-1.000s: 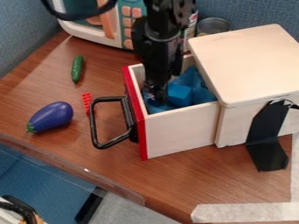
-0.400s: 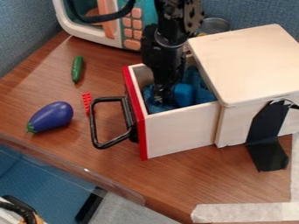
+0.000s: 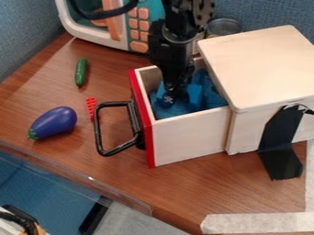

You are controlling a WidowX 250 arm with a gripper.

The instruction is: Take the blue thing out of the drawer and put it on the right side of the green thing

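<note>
Down inside the open wooden drawer [image 3: 190,140] is my gripper [image 3: 171,98], at the blue thing [image 3: 194,95], a soft, bunched-up cloth. Blue shows on both sides of the gripper, and how its fingers stand around the cloth cannot be made out. Blue cloth-like material [image 3: 171,109] lines the drawer beneath. The green thing [image 3: 81,72], a slim cucumber-like toy, lies on the table at the upper left, well away from the drawer.
A purple eggplant [image 3: 53,123] and a red brick [image 3: 91,108] lie left of the drawer's black handle [image 3: 101,131]. Behind stand a toy microwave [image 3: 109,24] and a can [image 3: 223,27]. The wooden box [image 3: 260,64] rises at right.
The gripper has shifted slightly right within the drawer, and blue now shows on its left side too. The blue cloth looks turned and slightly shifted.
</note>
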